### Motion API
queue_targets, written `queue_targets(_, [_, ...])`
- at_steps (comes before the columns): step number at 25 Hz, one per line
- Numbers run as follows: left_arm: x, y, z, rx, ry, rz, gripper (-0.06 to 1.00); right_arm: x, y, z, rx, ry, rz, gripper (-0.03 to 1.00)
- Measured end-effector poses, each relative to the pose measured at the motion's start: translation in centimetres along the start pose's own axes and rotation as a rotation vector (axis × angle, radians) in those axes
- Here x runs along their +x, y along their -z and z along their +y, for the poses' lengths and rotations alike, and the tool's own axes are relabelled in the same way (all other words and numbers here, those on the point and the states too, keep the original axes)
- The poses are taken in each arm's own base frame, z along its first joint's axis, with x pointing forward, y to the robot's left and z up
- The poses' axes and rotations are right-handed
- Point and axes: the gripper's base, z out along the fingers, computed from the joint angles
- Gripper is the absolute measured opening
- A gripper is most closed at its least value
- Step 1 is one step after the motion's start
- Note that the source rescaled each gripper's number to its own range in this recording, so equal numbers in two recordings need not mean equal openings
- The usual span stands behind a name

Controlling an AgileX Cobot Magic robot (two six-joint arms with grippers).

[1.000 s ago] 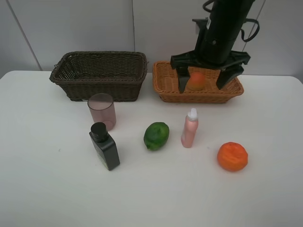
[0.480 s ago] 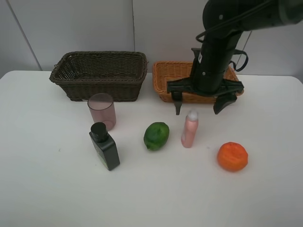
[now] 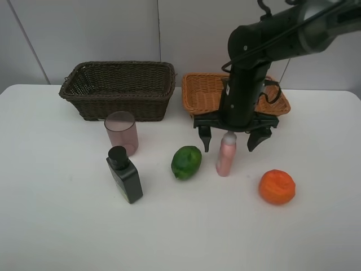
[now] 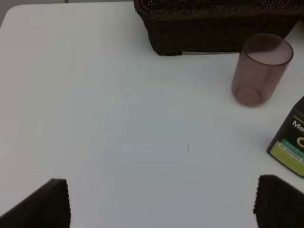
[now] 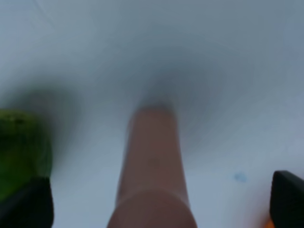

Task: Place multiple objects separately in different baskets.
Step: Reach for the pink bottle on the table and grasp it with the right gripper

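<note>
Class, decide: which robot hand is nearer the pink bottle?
Right. The right hand, open, straddles the pink bottle. The left hand hovers over bare table, beyond the mauve cup and black bottle.

White table (image 3: 56,226), baskets (image 3: 118,90) (image 3: 200,96), cup (image 3: 121,132), bottles (image 3: 125,176) (image 3: 225,161), lime perhaps (image 3: 186,162), orange (image 3: 276,186)

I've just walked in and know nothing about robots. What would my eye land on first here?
The big black right gripper, jaws spread wide, poised over the upright pink bottle mid-table. Then, in the high view, the bright orange to the bottle's right and the green lime to its left.
</note>
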Motion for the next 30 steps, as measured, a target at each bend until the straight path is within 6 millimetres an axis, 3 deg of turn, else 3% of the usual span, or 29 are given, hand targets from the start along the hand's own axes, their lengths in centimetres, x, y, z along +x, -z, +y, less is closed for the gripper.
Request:
queue_targets(19, [0.00,0.00,0.00,0.000,0.000,0.000,1.00,0.02,-1.04,0.10,0.017,0.001,0.029,0.47])
queue_targets(21, [0.00,0.00,0.00,0.000,0.000,0.000,1.00,0.04,-1.04,0.08,0.019,0.001,0.031,0.32])
queue_targets(24, [0.00,0.00,0.00,0.000,0.000,0.000,1.00,0.06,-1.03,0.10,0.018,0.000,0.034,0.00])
queue_targets(30, [0.00,0.00,0.00,0.000,0.000,0.000,1.00,0.08,-1.03,0.09,0.019,0.000,0.035,0.01])
